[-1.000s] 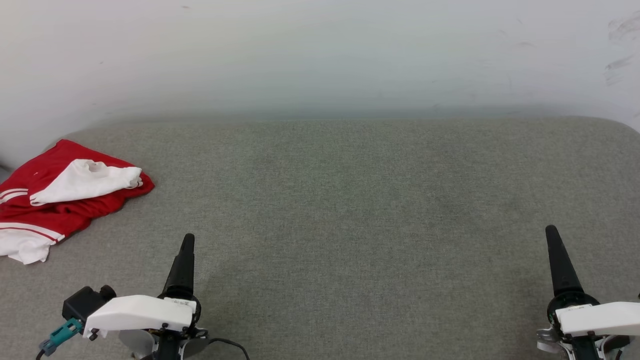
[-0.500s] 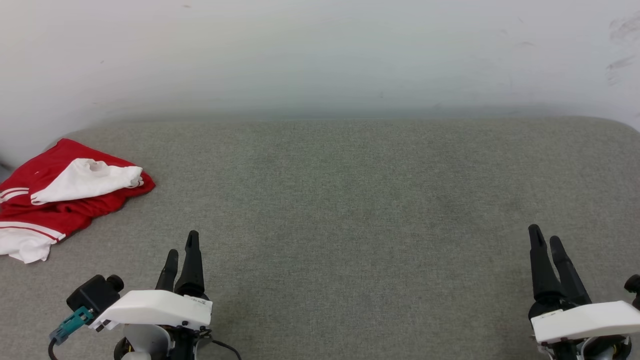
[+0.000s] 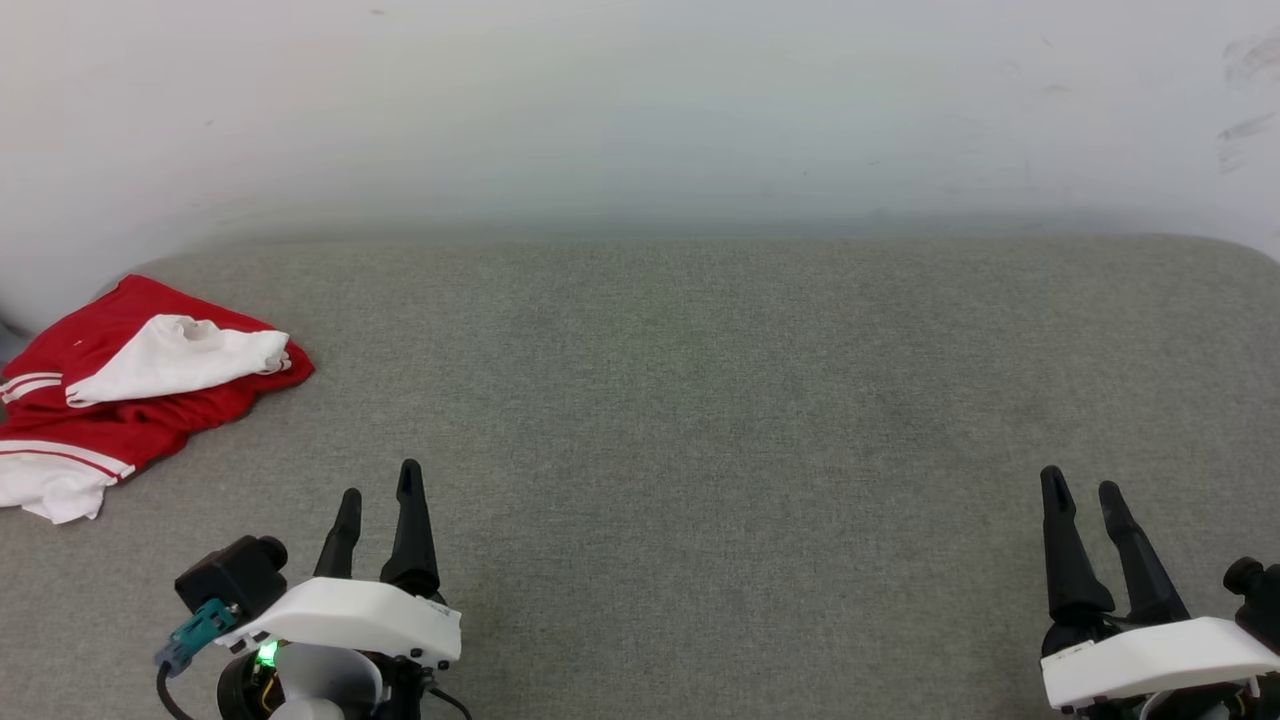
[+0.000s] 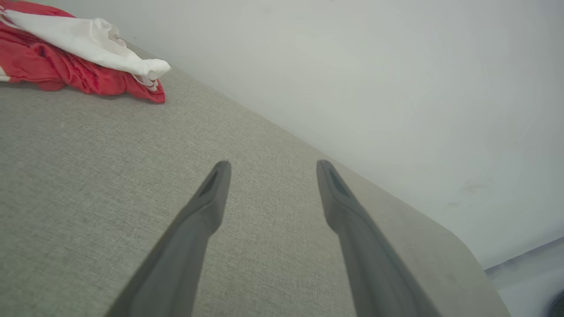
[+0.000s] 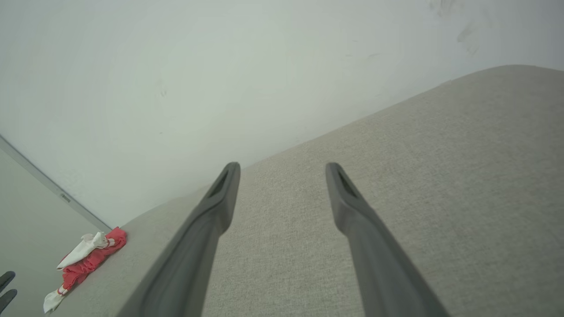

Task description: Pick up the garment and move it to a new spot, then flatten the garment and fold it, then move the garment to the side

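Note:
The garment (image 3: 120, 400), a red T-shirt with white sleeves and striped trim, lies crumpled at the far left of the grey fabric surface (image 3: 700, 400); it also appears as the garment (image 4: 79, 57) at the upper left of the left wrist view and the garment (image 5: 86, 259) small at the lower left of the right wrist view. My left gripper (image 3: 378, 482) hovers open near the front, to the right of and nearer than the garment, holding nothing. My right gripper (image 3: 1080, 485) stands open at the front right, far from the garment.
A pale wall (image 3: 640, 110) rises directly behind the grey surface. The surface's rounded right corner (image 4: 462, 246) drops off toward the floor. Its left edge lies just past the garment.
Both wrists have rolled, so each gripper's two parted fingers now show side by side where a single finger showed; the left has shifted slightly right and the right slightly left and lower.

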